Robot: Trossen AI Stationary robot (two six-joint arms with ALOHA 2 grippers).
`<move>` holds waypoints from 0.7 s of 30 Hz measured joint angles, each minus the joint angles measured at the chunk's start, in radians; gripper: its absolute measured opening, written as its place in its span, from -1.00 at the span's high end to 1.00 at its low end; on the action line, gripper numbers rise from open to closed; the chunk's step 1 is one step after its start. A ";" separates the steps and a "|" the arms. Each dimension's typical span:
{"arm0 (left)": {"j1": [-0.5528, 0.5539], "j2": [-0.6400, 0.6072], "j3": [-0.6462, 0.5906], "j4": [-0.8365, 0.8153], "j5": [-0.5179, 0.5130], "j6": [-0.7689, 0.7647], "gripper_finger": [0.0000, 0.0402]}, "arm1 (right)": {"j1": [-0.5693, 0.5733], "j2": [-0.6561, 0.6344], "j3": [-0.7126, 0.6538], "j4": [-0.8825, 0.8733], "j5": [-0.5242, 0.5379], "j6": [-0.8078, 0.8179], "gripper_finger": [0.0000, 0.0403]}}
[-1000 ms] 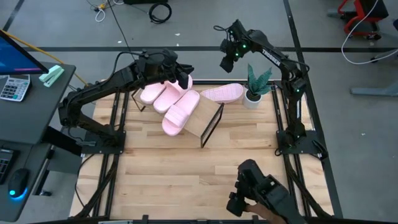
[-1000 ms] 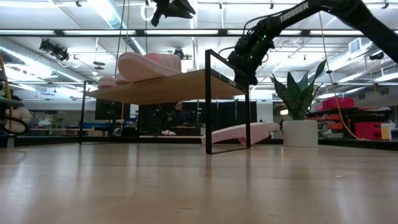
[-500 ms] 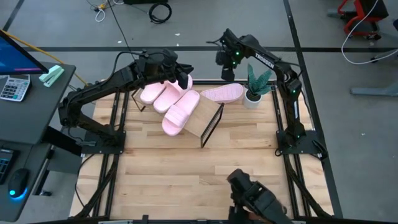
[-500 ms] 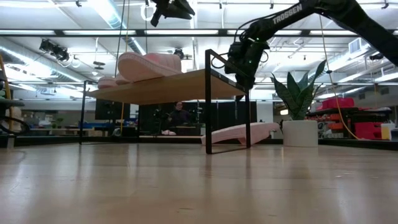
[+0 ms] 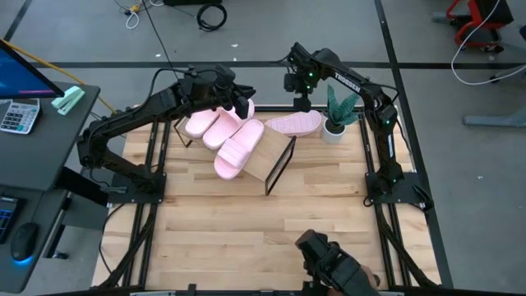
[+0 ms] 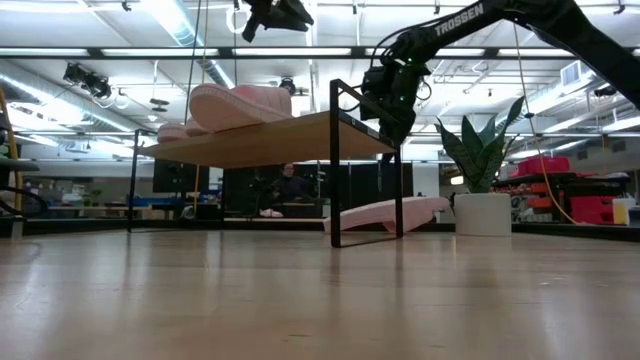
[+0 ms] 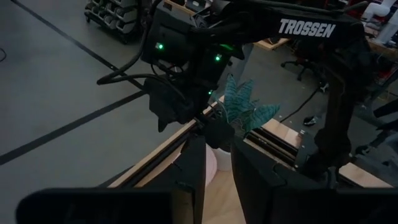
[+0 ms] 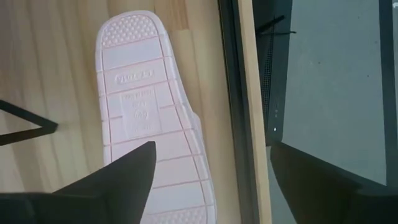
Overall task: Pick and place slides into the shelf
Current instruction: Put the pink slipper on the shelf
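Note:
Three pale pink slides (image 5: 223, 131) lie side by side on the shelf's wooden plank top (image 5: 267, 156), which shows in the low view as a raised plank (image 6: 270, 140) on black wire end frames. A fourth slide (image 5: 294, 123) lies sole up on the table between the shelf and a potted plant; its ribbed sole (image 8: 143, 118) fills the right wrist view. My right gripper (image 5: 298, 89) hangs open above this slide's far side, its two fingers (image 8: 118, 177) spread wide and clear of it. My left gripper (image 5: 238, 100) hovers open above the slides on the shelf, well clear (image 6: 275, 12).
A potted plant in a white pot (image 5: 335, 119) stands just right of the loose slide, near the table's far right corner. The table's far edge rail (image 8: 239, 106) runs close beside the slide. A dark device (image 5: 329, 263) sits at the near edge. Bare wooden tabletop (image 5: 246, 222) lies in front.
My right gripper has moved toward the table's near edge and down, closing in over the sole-up slide beside the shelf. The dark device at the near edge has shifted left. The slides, the shelf and my left arm have stayed where they were.

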 joint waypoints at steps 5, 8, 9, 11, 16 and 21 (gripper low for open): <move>0.000 0.000 0.000 -0.026 0.000 -0.001 0.61 | 0.003 0.000 0.000 0.044 -0.005 0.006 -0.71; 0.000 0.000 0.000 -0.051 0.000 0.000 0.63 | 0.008 0.000 0.000 0.039 -0.014 -0.002 -0.73; 0.000 0.000 0.000 -0.058 0.000 -0.001 0.63 | 0.009 0.000 0.000 0.038 -0.013 -0.013 -0.73; 0.000 0.000 0.000 -0.070 0.000 0.000 0.63 | 0.013 -0.001 0.000 0.033 -0.014 -0.033 -0.73; 0.000 0.000 0.000 -0.077 0.000 0.000 0.61 | 0.016 0.000 -0.006 0.027 -0.016 -0.013 -0.73; 0.000 0.000 0.000 -0.077 0.000 0.000 0.62 | 0.015 0.003 -0.068 0.005 -0.007 -0.002 -0.71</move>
